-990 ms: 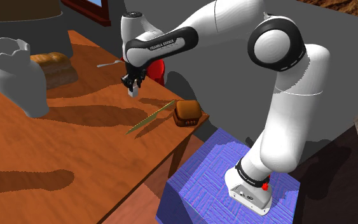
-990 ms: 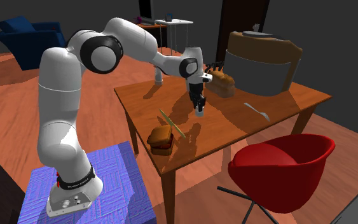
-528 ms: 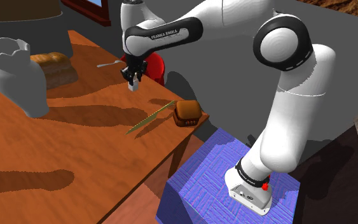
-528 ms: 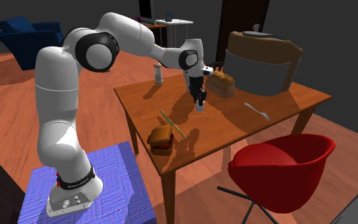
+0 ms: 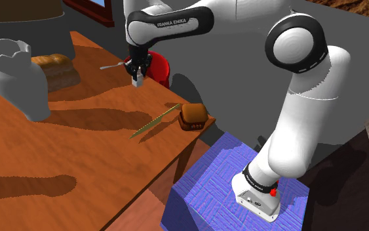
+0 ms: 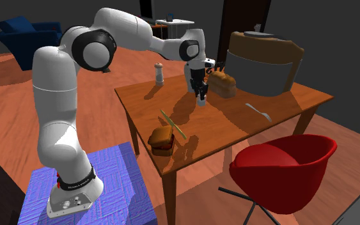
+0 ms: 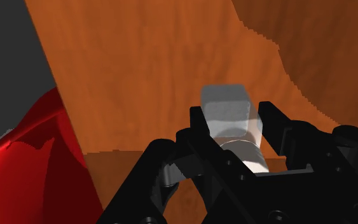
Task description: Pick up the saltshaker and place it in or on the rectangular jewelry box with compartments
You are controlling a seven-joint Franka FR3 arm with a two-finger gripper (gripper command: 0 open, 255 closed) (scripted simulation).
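1 broad brown wooden table point(image 5: 78, 151) bears everything in play, and nothing lying on it has shifted over the last second. The white Franka arm point(image 5: 307, 79) is what has changed. Its forearm has swung higher, its elbow drawing back toward the stand, and the hand now hangs above the far part of the table, close to the red bucket chair point(image 6: 281, 169) at the far edge.

The tall white ruffled vase point(image 5: 16, 75) stands at the shoulder view's left, well apart from the hand. The small brown rectangular jewelry box point(image 5: 193, 117) sits on the table's near corner next to the stand. A thin yellow-green serrated knife point(image 5: 155, 121) lies just beside it.

The black two-finger gripper point(image 5: 137, 73) is closed narrow on the small pale grey-white saltshaker point(image 5: 137, 81), clasping it on both sides in the wrist view. The shaker's square base pokes out past the fingertips. It hangs clear of the wood, higher than it was 1 second ago.

The pick therefore looks done and the grasp seems firm. The rise, however, has carried the shaker about straight up rather than toward the box. In my judgement the carry has yet to begin: the arm must come back toward the near corner, pass over the knife and lower the shaker onto the box.
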